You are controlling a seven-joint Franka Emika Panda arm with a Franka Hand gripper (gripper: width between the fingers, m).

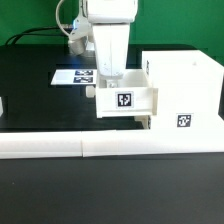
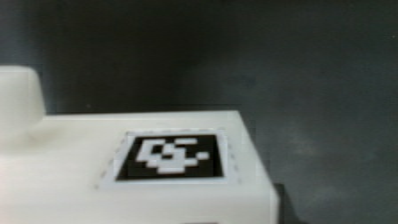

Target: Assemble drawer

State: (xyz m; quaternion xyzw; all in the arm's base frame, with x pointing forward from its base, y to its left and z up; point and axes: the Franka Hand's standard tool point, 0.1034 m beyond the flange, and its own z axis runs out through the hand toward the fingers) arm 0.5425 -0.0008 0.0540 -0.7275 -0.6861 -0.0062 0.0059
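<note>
A white open-topped drawer box point(image 1: 126, 99) with a black marker tag on its front stands against the exterior view's left side of the larger white drawer case point(image 1: 185, 92). My gripper point(image 1: 107, 78) hangs straight down over the box's left end, its tips at the rim. I cannot make out whether the fingers are open or shut. In the wrist view a white panel point(image 2: 107, 200) with a marker tag point(image 2: 173, 157) fills the near part. A white rounded piece point(image 2: 15, 100) stands beside it. My fingers do not show there.
The marker board point(image 1: 73, 76) lies on the black table behind the arm. A long white rail point(image 1: 60, 148) runs along the front of the table. A small white part point(image 1: 2, 105) shows at the exterior view's left edge.
</note>
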